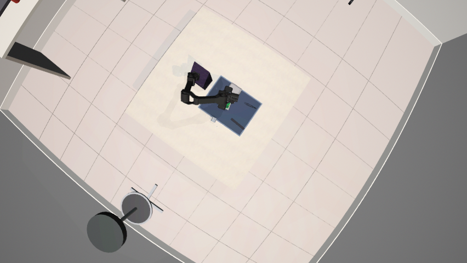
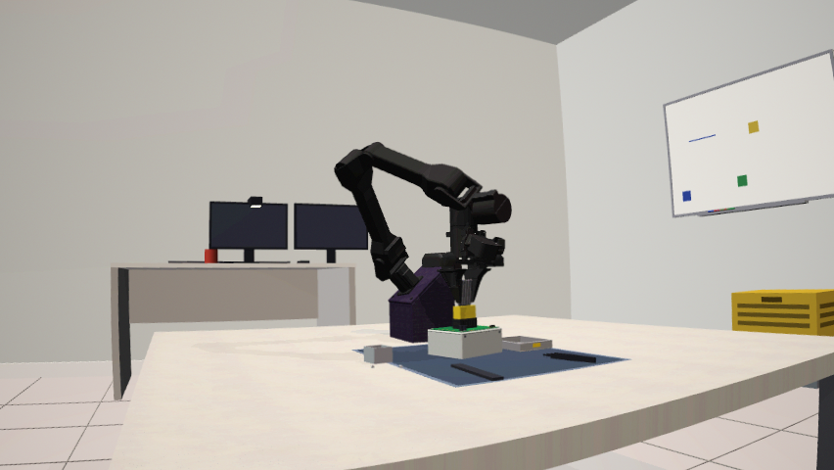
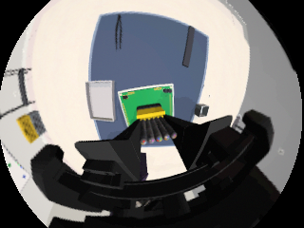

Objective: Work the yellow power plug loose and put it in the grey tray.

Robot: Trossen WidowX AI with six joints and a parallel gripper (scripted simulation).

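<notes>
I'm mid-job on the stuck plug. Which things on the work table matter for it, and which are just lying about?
For the job:
- yellow plug, gripped
- black socket
- green circuit board
- grey tray
- gripper

Just lying about:
- small grey box
- flat dark bar
- thin dark tool
</notes>
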